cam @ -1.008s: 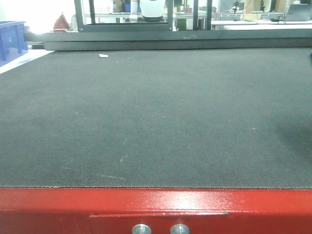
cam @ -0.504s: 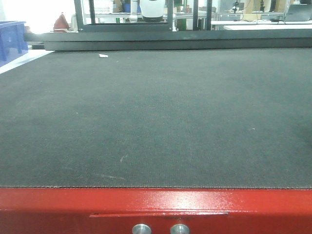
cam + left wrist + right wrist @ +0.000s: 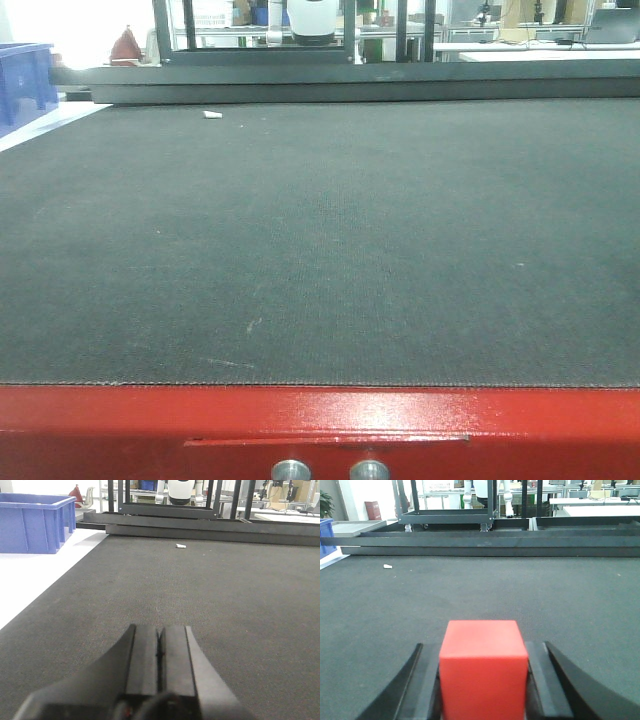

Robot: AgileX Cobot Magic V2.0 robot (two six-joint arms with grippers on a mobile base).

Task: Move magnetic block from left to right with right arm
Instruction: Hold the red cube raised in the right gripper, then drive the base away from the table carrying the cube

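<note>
From my right wrist camera I see the right end effector [image 3: 483,692] pinching the red block [image 3: 483,652], one black finger [image 3: 426,682] against its left face and the other against its right. The block sits upright and square between them, its top face and near face toward me, over the dark mat [image 3: 480,595]. I cannot tell whether its underside touches the mat. A small white scrap [image 3: 387,566] lies far off and to the left of it.

On my left wrist camera the left end effector [image 3: 159,647] has its two pads pressed together with only a thin seam between them, low over the same mat. The scrap [image 3: 180,545] lies far ahead, slightly right. A blue crate [image 3: 35,522] stands at the far left, off the mat on a white surface.

The front camera gives me the worktop [image 3: 320,415] with its glossy red rim nearest, the mat running back to a dark rail, and the scrap [image 3: 211,114] at the far left.
</note>
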